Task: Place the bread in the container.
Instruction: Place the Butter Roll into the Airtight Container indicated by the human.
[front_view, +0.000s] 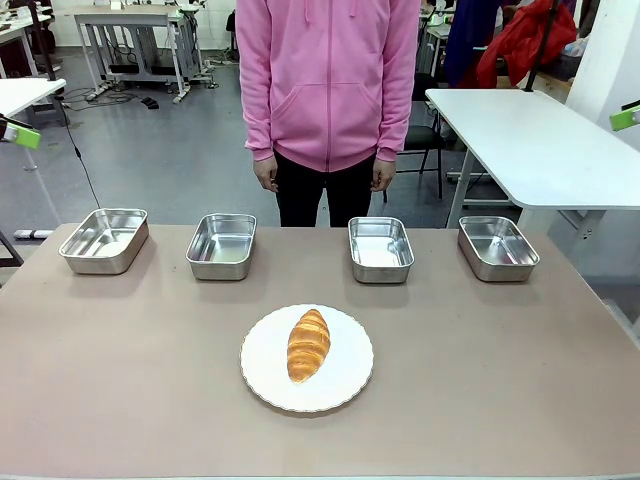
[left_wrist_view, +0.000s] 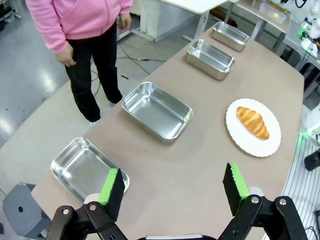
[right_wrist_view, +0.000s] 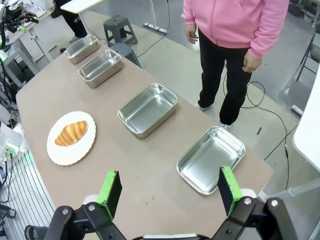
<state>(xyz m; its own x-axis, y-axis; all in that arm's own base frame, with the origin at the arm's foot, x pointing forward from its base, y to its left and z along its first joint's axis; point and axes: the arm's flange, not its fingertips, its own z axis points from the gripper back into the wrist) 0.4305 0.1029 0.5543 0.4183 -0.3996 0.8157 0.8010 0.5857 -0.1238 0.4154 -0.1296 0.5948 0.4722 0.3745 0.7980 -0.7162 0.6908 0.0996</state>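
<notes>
Left fingers (left_wrist_view: 111, 189) spread wide, nothing grasped; bread (left_wrist_view: 253, 122) well ahead, off toward right-hand finger, on white plate (left_wrist_view: 245, 144). Right fingers (right_wrist_view: 228, 189) released, empty. Four steel containers (front_view: 221, 245) lined across brown table (front_view: 120, 380); person (front_view: 328, 80) in pink hoodie behind; grey floor (front_view: 150, 160).

Brown table (front_view: 120, 400) — four steel pans (front_view: 100, 262) in a row at the far side, white plate (front_view: 345, 380) mid-table
</notes>
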